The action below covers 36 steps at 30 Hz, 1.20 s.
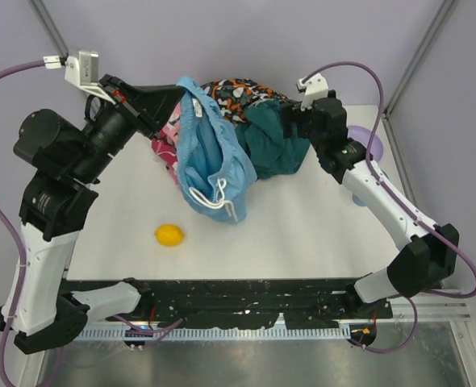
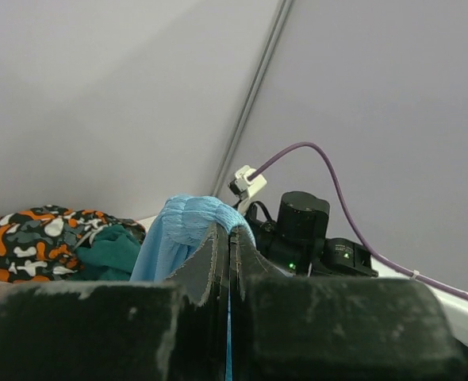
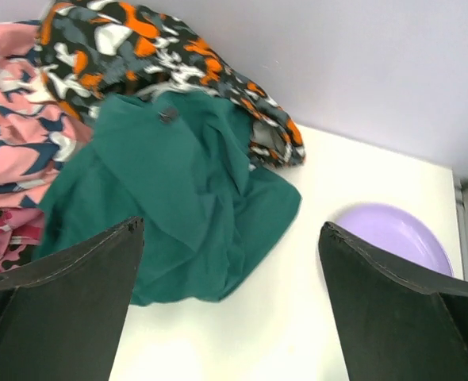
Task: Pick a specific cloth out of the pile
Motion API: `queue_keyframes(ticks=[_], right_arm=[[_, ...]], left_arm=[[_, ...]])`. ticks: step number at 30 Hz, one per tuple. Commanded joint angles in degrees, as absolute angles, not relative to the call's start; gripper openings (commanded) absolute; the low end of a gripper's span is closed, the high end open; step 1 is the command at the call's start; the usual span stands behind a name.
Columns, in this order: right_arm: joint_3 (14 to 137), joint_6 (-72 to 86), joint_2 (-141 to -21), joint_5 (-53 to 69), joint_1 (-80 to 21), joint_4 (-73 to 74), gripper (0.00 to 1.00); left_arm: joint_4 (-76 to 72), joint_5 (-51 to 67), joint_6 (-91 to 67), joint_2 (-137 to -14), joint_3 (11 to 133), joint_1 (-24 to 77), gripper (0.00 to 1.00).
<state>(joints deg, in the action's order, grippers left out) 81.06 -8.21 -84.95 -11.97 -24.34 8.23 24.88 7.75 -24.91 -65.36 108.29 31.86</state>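
The sky-blue cloth (image 1: 214, 157) hangs from my left gripper (image 1: 181, 95), which is shut on its upper edge. Its lower part with the white drawstring (image 1: 214, 199) hangs above the table. In the left wrist view the blue fabric (image 2: 182, 226) bunches over my closed fingertips (image 2: 215, 246). The pile (image 1: 258, 121) lies at the table's back: the orange-black-white garment (image 3: 163, 48), the pink-red one (image 3: 20, 159) and the dark teal cloth (image 3: 186, 198). My right gripper (image 3: 230, 230) is open and empty, above the table just right of the teal cloth.
A yellow lemon (image 1: 169, 235) lies on the white table at front left. A purple plate (image 3: 393, 234) sits at the back right, also in the top view (image 1: 367, 141). Grey enclosure walls stand close behind the pile.
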Motion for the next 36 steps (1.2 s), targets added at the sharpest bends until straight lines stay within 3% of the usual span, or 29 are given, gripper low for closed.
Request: queue_keyframes(ticks=[1, 5, 12, 21, 27, 28, 29, 30, 31, 36], right_arm=[[75.42, -0.88, -79.12, -24.33, -23.65, 7.29, 0.95], [70.32, 4.47, -73.49, -30.75, -22.41, 9.84, 0.95], [54.51, 10.28, -60.23, -40.59, -21.62, 6.67, 0.95], [39.75, 16.6, -43.62, -38.68, -21.36, 13.17, 0.95], [31.04, 23.01, -33.16, -31.84, -21.36, 16.87, 0.95], [30.33, 23.81, -32.0, -30.69, -21.36, 16.87, 0.95], [29.02, 25.04, -30.43, -29.37, -21.36, 16.88, 0.95], [28.66, 26.09, -29.63, -29.09, -21.36, 16.96, 0.95], [28.3, 26.54, -28.58, -28.31, -21.36, 17.48, 0.95], [29.62, 28.04, -26.02, -27.77, -21.27, 20.47, 0.95]], left_arm=[[18.63, 8.44, -26.63, -68.89, 107.22, 33.74, 0.0], [21.18, 7.83, -26.19, -74.35, 109.25, 36.99, 0.0], [15.13, 2.46, -25.92, -76.03, 98.02, 45.17, 0.0], [3.35, -7.64, -30.58, -66.45, 64.99, 52.21, 0.0], [12.8, -21.25, -37.08, -66.35, 52.13, 52.21, 0.0], [16.4, -23.62, -38.05, -67.14, 51.95, 52.21, 0.1], [19.39, -25.73, -38.32, -67.76, 52.29, 52.12, 0.3], [22.64, -27.93, -37.02, -68.37, 52.99, 52.12, 0.59], [26.16, -30.39, -36.39, -68.12, 54.3, 52.12, 0.99], [30.85, -36.74, -34.29, -59.26, 56.34, 52.21, 1.0]])
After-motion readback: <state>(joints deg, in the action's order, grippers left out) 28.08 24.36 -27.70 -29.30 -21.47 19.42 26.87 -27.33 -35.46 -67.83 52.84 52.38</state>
